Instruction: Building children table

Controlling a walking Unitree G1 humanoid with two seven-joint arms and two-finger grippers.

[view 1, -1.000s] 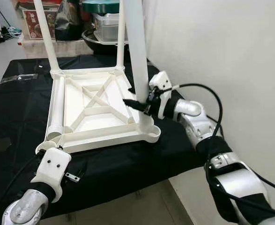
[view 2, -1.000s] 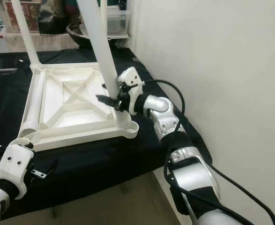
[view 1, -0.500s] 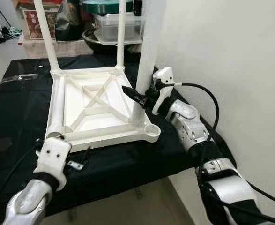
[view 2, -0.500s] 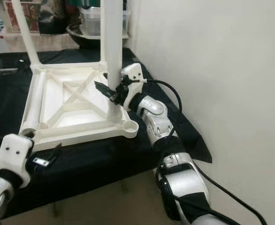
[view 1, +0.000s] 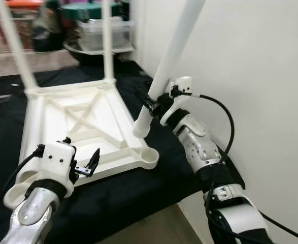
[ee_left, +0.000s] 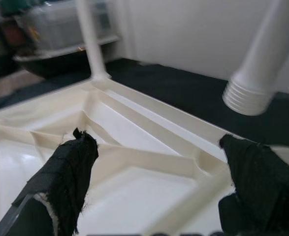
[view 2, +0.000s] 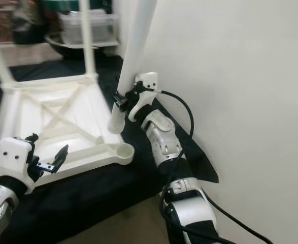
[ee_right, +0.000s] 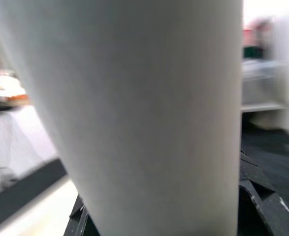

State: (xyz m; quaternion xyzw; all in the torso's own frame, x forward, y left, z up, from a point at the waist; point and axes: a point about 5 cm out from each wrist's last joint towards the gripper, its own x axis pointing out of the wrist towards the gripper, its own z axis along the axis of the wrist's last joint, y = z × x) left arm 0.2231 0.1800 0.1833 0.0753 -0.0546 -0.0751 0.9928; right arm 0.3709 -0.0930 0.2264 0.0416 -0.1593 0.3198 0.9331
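Leg, long white plastic tube (view 1: 171,61), is clamped tilted in right gripper (view 1: 154,101), threaded end above upturned white tabletop (view 1: 62,122)'s corner socket (view 1: 147,155). Left gripper (view 1: 85,165) is spread, empty. Leg should be uprighted before seating.

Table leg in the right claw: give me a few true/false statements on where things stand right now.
1. The right claw grips the white leg. True.
2. That leg is seated in the near corner socket. False: its threaded end hangs above the tabletop, tilted.
3. The left claw is shut on a leg. False: it is open, holding nothing.
4. Two legs already stand at the far corners. True.
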